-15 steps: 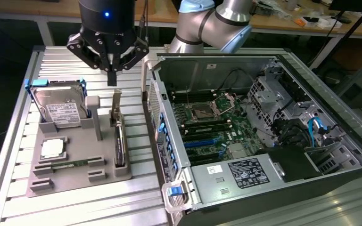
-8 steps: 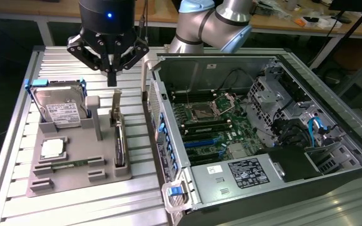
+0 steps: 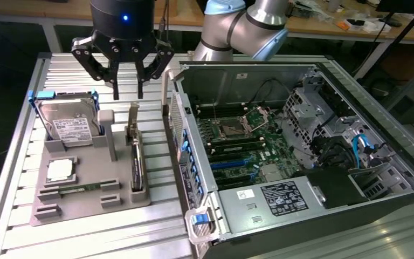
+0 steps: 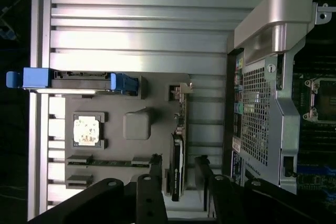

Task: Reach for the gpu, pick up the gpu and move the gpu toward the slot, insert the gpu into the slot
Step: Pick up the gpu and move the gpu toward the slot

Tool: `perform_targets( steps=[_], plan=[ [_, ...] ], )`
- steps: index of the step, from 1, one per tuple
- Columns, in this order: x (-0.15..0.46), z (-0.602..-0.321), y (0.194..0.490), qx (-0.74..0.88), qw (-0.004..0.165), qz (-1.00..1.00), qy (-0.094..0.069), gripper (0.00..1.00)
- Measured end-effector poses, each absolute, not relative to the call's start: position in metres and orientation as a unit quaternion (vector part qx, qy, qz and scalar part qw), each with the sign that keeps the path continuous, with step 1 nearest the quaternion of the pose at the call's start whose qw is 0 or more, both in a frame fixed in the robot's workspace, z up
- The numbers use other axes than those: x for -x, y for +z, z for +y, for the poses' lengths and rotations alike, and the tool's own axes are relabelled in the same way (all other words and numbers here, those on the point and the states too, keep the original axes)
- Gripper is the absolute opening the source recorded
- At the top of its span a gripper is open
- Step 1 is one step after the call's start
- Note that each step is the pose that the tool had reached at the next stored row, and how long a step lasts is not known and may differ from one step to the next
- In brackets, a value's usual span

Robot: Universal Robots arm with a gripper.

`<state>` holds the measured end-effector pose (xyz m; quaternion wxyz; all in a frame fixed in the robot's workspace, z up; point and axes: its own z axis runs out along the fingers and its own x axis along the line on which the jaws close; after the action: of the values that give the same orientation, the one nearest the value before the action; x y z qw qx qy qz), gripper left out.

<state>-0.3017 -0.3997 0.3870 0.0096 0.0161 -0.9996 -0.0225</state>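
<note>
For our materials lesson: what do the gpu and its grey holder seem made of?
The gpu: dark matte circuit board, likely laminate; its end bracket shines silver, like bare metal. The grey holder: uniform matte grey, probably plastic.

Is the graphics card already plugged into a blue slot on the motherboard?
No, the graphics card stands on edge in the gray tray, outside the computer case.

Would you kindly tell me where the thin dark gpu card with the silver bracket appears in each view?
Exterior view: the thin dark gpu stands on edge in the grey moulded holder tray, on its side nearest the open computer case.
Wrist view: the gpu stands edge-on at that tray's case-side edge, beside the case's perforated wall.
Shared landmark: the silver hard drive in blue rails.
</note>
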Motion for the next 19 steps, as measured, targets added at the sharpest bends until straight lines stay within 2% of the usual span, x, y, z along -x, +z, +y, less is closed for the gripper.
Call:
perform_targets(
  steps=[1,3,4,19],
  plan=[
    [0.302,-0.400,0.387,-0.016,0.010,-1.000,-0.022,0.48],
    [0.302,-0.400,0.386,-0.016,0.010,-1.000,-0.022,0.48],
    [0.302,-0.400,0.383,-0.016,0.010,-1.000,-0.022,0.54],
    [0.302,-0.414,0.357,-0.016,0.014,-1.000,-0.022,0.54]
  ],
)
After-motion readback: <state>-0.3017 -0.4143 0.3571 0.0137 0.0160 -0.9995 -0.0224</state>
